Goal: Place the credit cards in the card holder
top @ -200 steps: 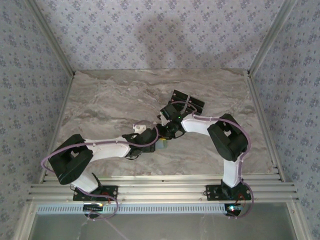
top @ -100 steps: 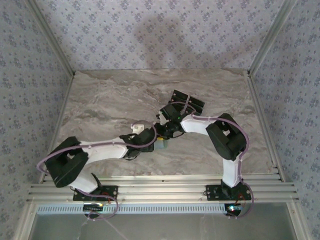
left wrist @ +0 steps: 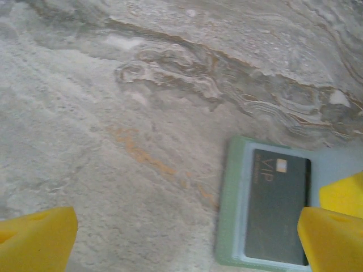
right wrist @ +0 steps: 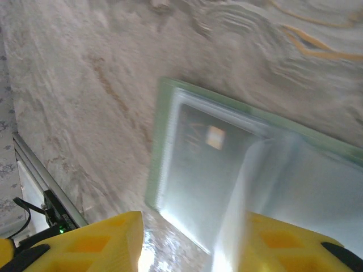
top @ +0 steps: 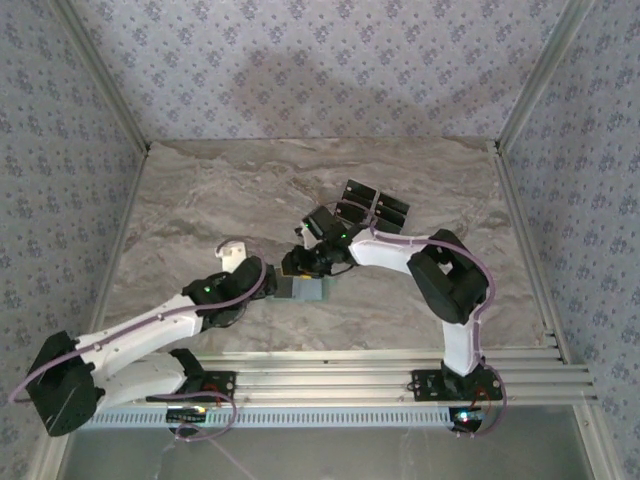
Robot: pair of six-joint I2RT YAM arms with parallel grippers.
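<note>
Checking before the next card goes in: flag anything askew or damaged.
Nothing looks damaged. The VIP card lies square in one panel of the open card holder; the other black cards sit in two neat columns farther back.

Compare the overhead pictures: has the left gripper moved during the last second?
Yes. The left gripper has drawn back leftward, off the holder, toward the table's left edge.

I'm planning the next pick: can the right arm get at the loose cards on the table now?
Probably yes. The loose cards lie uncovered on the table beside its wrist, with nothing between. The right claw stands open over the holder, so it only needs to swing back.
</note>
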